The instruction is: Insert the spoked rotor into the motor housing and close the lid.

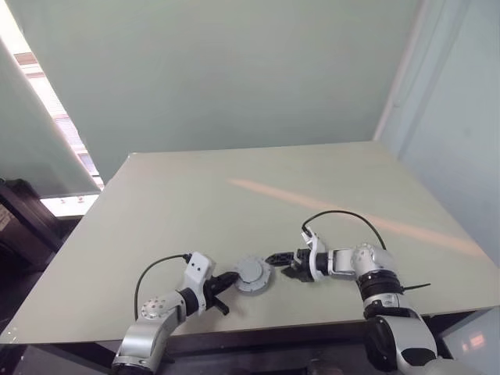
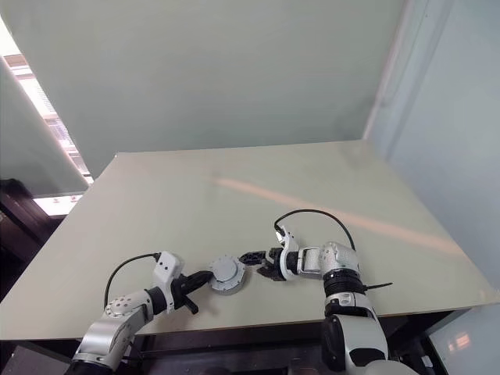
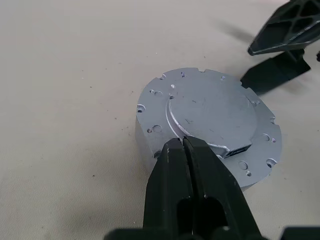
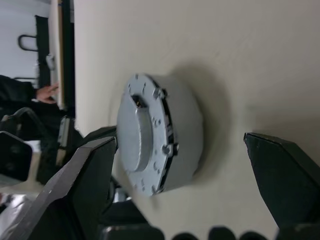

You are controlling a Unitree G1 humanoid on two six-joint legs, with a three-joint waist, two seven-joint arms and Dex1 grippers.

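Observation:
The motor housing (image 1: pixel 252 273) is a silver-grey round body resting flat on the table near its front edge. A pale lid (image 3: pixel 215 112) with a notched rim sits on top of it, a dark seam showing under the rim (image 4: pixel 167 117). The spoked rotor is hidden. My left gripper (image 1: pixel 233 280) is shut, its tips (image 3: pixel 183 142) touching the lid's rim on the housing's left side. My right gripper (image 1: pixel 283 264) stands open just right of the housing and points at it. Its two fingers (image 4: pixel 95 170) are spread less wide than the housing and hold nothing.
The pale green table (image 1: pixel 234 203) stretches far behind the housing. Its front edge (image 1: pixel 258 330) lies close under both arms. A black cable (image 1: pixel 344 215) loops above my right wrist. A person's hand (image 4: pixel 46 92) and dark sleeve show beyond the table's edge.

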